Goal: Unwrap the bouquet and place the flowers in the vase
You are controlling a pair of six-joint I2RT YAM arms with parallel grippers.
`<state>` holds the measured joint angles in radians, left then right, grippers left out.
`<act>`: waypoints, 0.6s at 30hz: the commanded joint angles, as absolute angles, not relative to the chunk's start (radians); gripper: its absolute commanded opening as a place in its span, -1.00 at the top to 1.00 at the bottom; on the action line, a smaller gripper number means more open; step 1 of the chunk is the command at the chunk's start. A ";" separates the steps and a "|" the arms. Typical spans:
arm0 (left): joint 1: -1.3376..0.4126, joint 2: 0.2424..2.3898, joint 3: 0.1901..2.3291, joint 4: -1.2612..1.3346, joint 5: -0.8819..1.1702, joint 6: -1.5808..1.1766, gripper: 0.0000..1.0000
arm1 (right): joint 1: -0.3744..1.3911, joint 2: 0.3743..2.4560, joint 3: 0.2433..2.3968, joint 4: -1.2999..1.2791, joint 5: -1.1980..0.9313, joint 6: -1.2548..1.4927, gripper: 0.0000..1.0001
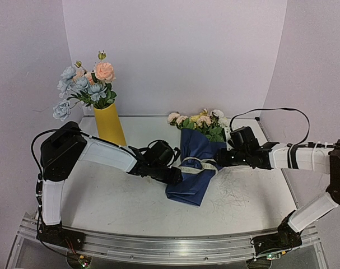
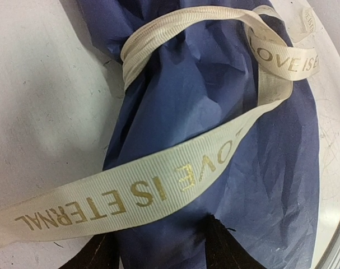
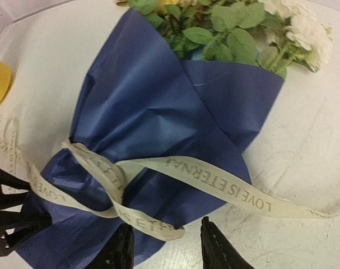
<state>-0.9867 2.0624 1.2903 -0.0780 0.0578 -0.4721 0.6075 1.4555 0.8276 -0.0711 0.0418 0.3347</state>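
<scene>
Unwrapping is the step in hand. The bouquet (image 1: 195,168) lies on the desk (image 1: 113,196) between my arms, its ribbon (image 3: 214,182) looped slack round it. My left fingers (image 2: 105,255) stand open over the wrapped stem end. My right fingers (image 3: 122,249) stand released and empty, just short of the ribbon. Next, I judge, I should catch a loose tail and draw it toward the bare near-right desk. The vase (image 1: 109,126) stands well apart, back left.

Bright, even light, soft shadows; wrist views bend outward (fisheye edges).
</scene>
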 commanded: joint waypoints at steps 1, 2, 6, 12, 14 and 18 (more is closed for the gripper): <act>-0.996 2.053 1.334 -0.091 0.052 -0.469 -0.06 | 0.609 1.506 0.941 -0.073 -0.077 0.214 0.03; -0.996 2.046 1.336 -0.093 0.052 -0.469 -0.08 | 0.610 1.533 0.965 -0.095 -0.091 0.206 0.02; -0.997 2.005 1.336 -0.106 0.052 -0.469 -0.18 | 0.613 1.611 1.028 -0.114 -0.125 0.195 -0.07; -0.997 1.923 1.359 -0.167 0.039 -0.451 -0.25 | 0.623 1.672 1.040 -0.120 -0.161 0.184 0.09; -0.998 1.915 1.375 -0.181 0.034 -0.443 -0.25 | 0.624 1.685 1.039 -0.120 -0.161 0.182 0.10; -0.996 1.913 1.444 -0.232 0.033 -0.417 -0.25 | 0.628 1.692 1.029 -0.117 -0.158 0.186 0.41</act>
<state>-0.9909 1.9667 1.3552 -0.1917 0.0490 -0.4561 0.6189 1.6882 1.0058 -0.1188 -0.1497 0.1909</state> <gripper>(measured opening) 0.626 0.357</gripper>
